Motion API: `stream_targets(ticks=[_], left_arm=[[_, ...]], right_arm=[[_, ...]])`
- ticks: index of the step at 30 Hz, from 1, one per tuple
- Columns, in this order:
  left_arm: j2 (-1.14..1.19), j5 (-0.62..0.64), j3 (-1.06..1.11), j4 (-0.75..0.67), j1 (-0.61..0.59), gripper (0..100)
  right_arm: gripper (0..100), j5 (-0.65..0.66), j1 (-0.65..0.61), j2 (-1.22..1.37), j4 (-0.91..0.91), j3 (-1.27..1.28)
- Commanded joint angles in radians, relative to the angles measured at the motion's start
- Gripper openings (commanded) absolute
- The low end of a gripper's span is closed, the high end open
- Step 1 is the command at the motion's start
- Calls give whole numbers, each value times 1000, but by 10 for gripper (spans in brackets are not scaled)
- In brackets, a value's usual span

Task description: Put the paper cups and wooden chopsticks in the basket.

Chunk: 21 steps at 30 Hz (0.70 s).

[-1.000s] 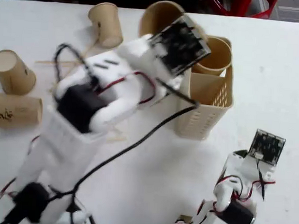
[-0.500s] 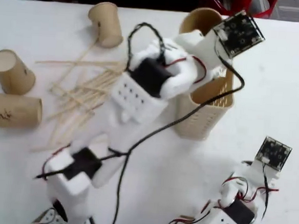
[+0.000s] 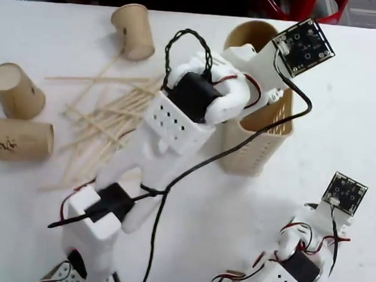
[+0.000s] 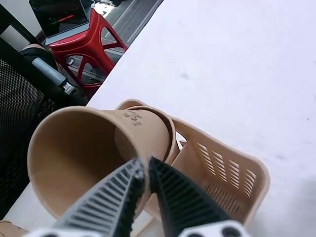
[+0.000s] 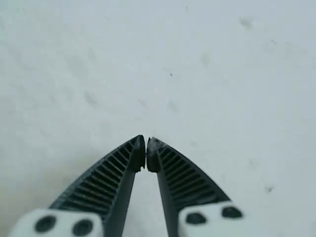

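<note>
- While clamped nearly shut on the wall of a paper cup, the left hand holds it tilted at the mouth of the basket, its base going into the mouth of a second cup standing inside.
- Right hand: tips closed together on nothing, over bare worktop.
- From the high view come three cups and scattered chopsticks, lying on the worktop apart from the basket.

Chopsticks lie between basket (right) and cups.
</note>
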Motion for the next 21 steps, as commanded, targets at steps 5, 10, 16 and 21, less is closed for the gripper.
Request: stream_targets(ticks=[5, 10, 16, 21], left_arm=[[-1, 2, -44, -3, 15, 24], [7, 2, -43, 0, 16, 81], [88, -18, -55, -32, 18, 97], [91, -78, -55, -61, 35, 94]], right_arm=[[21, 11, 7, 7, -12, 6], [21, 12, 7, 7, -12, 6], [21, 12, 7, 7, -12, 6], [21, 12, 7, 7, -10, 6]])
